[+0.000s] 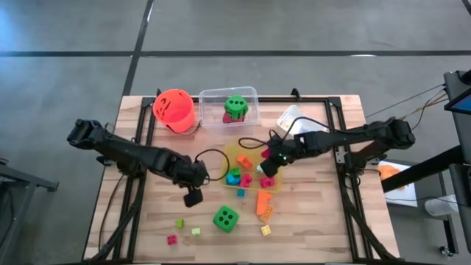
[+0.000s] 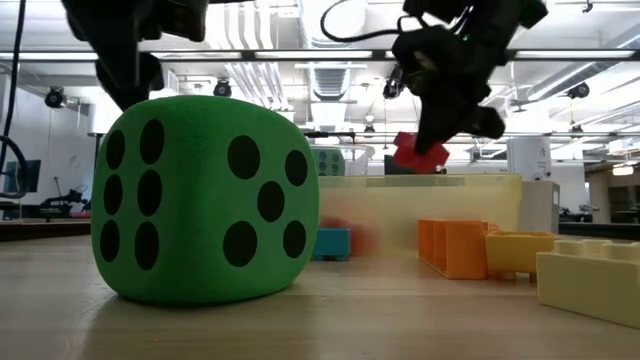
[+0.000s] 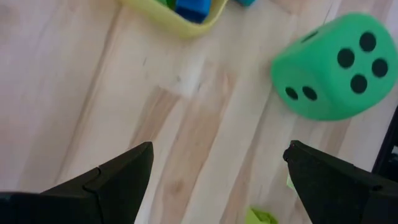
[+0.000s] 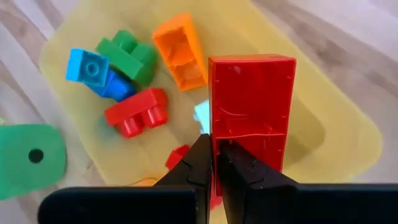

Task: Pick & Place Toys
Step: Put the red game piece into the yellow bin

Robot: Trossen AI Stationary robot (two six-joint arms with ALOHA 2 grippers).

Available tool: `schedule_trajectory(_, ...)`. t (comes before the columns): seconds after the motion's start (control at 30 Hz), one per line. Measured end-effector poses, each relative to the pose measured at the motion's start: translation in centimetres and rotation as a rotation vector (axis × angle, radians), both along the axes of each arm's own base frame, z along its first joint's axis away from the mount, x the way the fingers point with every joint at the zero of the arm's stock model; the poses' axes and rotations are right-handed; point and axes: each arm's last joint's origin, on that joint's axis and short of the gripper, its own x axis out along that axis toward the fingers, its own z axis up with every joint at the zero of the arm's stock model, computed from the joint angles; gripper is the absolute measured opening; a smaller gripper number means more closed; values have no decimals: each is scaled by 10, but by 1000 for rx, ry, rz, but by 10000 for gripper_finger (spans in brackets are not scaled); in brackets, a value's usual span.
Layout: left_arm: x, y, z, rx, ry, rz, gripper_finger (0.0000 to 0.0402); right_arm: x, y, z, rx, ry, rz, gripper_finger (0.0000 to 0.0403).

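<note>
Nearest me in the low view, the green die (image 2: 205,200) sits on the bare table (image 1: 309,221), loose small blocks around it in the high view. Just behind it I have the left gripper (image 1: 193,196) hovering over bare wood, jaws released wide, nothing between them; die ahead of it in its wrist view. Farther back, the right gripper (image 4: 216,163) is clenched on the wall of a red block (image 4: 251,106), held above the yellow tray (image 4: 336,134). Tray contents: blue, green, orange, red blocks. Beyond, a second green die (image 1: 235,106) in the clear tray (image 1: 250,92), beside the orange bucket (image 1: 174,109).
</note>
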Motion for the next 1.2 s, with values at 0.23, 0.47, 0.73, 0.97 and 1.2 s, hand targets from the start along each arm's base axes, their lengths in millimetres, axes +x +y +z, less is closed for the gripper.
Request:
schedule_trajectory(0.23,-7,-6,-1,3,52,17,361,9,-14,-14,-31,6,66,13)
schedule_trajectory(0.47,-14,-13,1,-12,70,41,361,22,-8,-34,-106,113,208,13)
schedule_trajectory(0.73,-25,-24,9,-40,47,58,361,25,-10,-40,-232,174,312,13)
schedule_trajectory(0.97,-27,-26,10,-32,36,70,361,25,-10,-48,-271,232,417,13)
schedule_trajectory(1.2,-27,-26,10,-27,32,78,361,27,-7,-57,-283,259,467,13)
